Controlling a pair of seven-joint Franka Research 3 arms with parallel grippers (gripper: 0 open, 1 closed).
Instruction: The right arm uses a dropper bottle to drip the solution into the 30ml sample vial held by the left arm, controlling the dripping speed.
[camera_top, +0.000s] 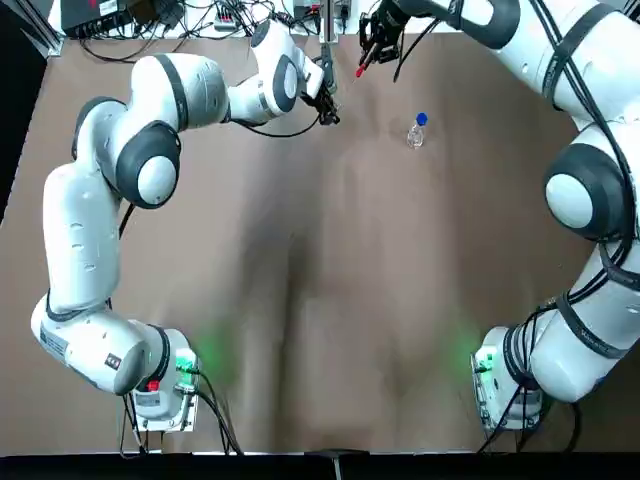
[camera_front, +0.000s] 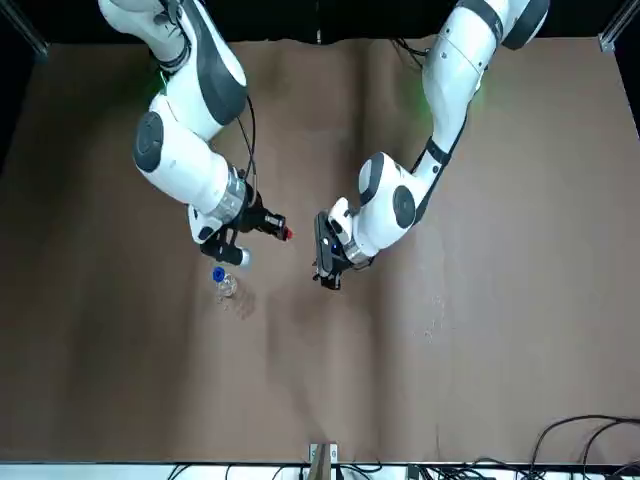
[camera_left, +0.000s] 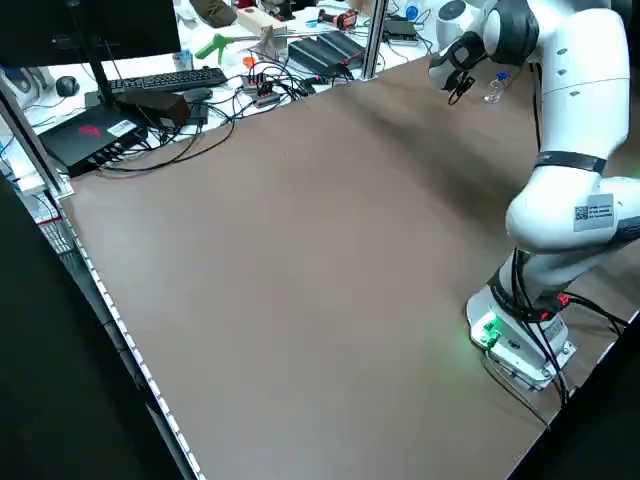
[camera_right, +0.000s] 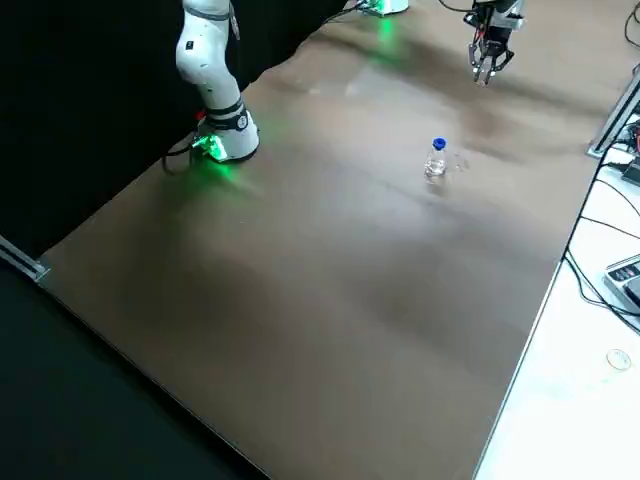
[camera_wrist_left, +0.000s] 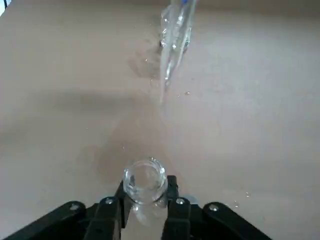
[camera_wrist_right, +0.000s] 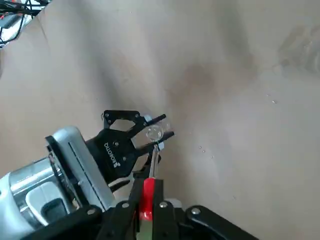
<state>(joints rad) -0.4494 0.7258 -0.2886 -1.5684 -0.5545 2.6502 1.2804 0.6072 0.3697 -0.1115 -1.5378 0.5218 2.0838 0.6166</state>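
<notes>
From overhead, my right gripper (camera_top: 372, 50) and my left gripper (camera_top: 326, 95) meet near the desk's (camera_top: 320, 300) far edge. The red rubber bulb of the dropper (camera_top: 360, 70) pokes from my right fingers. The dropper bottle (camera_top: 417, 131), clear glass with a blue collar, stands alone on the brown desk, apart from both grippers.

From the front, the bottle (camera_front: 224, 284) sits just below my right gripper (camera_front: 268, 226), whose red-tipped dropper (camera_front: 287, 235) points toward my left gripper (camera_front: 325, 262).

Through my left wrist, my black fingers (camera_wrist_left: 109, 216) are closed on the round glass sample vial (camera_wrist_left: 145, 183), mouth open and upright; the thin clear pipette (camera_wrist_left: 172, 45) hangs above, possibly with liquid inside.

Through my right wrist, my fingers (camera_wrist_right: 159, 210) pinch the red bulb (camera_wrist_right: 147, 198), and the glass tip is held clear of the vial's rim (camera_wrist_right: 153, 133).
</notes>
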